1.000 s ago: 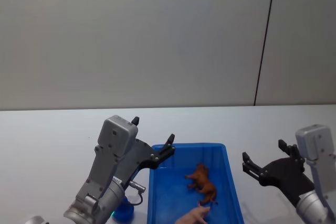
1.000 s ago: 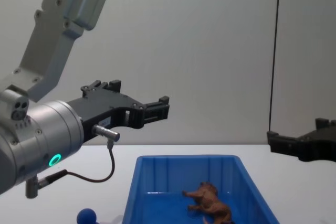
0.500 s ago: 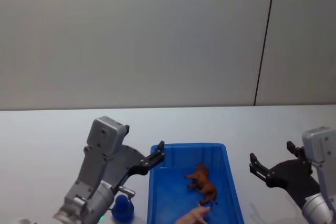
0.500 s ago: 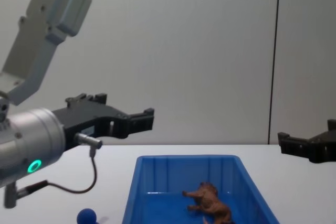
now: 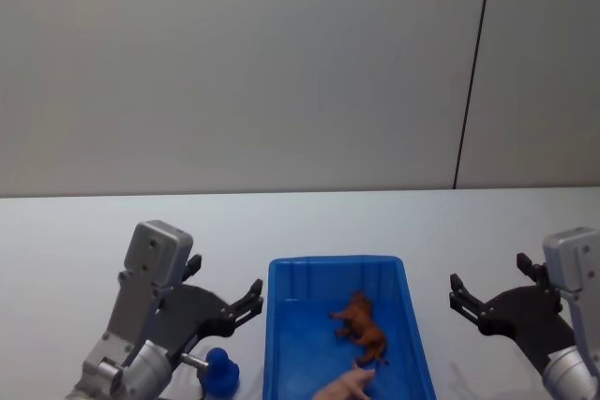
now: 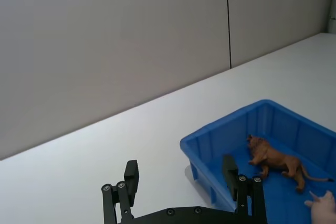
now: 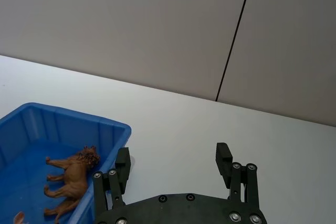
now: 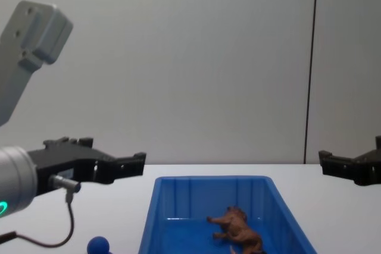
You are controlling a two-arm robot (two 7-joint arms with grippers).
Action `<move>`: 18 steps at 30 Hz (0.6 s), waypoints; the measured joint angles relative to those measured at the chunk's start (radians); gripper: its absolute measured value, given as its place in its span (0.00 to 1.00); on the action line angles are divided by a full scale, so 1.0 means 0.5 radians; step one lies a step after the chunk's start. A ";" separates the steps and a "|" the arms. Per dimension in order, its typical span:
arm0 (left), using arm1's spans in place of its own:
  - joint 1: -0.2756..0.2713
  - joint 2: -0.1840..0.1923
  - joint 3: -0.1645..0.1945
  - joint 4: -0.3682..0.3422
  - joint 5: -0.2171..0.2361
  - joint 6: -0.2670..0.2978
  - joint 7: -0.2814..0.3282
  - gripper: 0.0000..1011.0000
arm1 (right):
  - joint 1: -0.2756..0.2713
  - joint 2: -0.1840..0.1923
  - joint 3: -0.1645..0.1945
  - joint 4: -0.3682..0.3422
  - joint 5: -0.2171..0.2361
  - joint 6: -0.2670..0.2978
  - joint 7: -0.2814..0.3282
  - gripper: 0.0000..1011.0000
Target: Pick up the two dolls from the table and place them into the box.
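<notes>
1. Fingers (image 6: pixel 131 179) of the left gripper (image 6: pixel 180 174) are spread wide apart with nothing between them. Bare white table (image 6: pixel 79 150) shows through the gap.
2. Those fingers hang in the air above the tabletop and point forward. Just off the right-hand fingertip, and not touching it, is the far left corner of the blue plastic bin (image 5: pixel 335 261).
3. Lower than the left fingers and nearer the robot, the toy with a dark-blue ball top (image 5: pixel 220 370) stands on the table. It is just outside the bin's left wall and clear of both fingertips.
4. Well to the right of the left fingers, the brown lion figurine (image 5: pixel 361 325) is on the bin's floor, roughly midway along it, with its maned head toward the far wall.
5. At the near end of the bin, close by the lion's hind legs, lies a pale pink object (image 5: pixel 342 386). It is cut off at the edge, so I cannot tell what it is.
6. On the right gripper (image 7: pixel 173 158), the fingers (image 7: pixel 223 158) are likewise parted and empty. They are held above the table to the right of the bin, apart from its rim, with the lion off to their left and lower down.
7. Beyond both pairs of fingers the table runs back to a plain grey wall (image 5: pixel 234 63).
</notes>
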 joint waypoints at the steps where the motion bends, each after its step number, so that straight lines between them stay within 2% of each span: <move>1: 0.005 0.006 -0.004 -0.001 -0.008 0.007 0.000 0.99 | 0.000 0.000 0.000 0.000 0.000 0.000 -0.001 0.99; 9: 0.048 0.052 -0.031 0.011 -0.086 0.080 -0.031 0.99 | -0.002 0.002 0.001 -0.002 0.000 0.001 -0.006 0.99; 18: 0.077 0.077 -0.043 0.058 -0.133 0.124 -0.079 0.99 | -0.004 0.003 0.001 -0.004 0.000 0.001 -0.007 0.99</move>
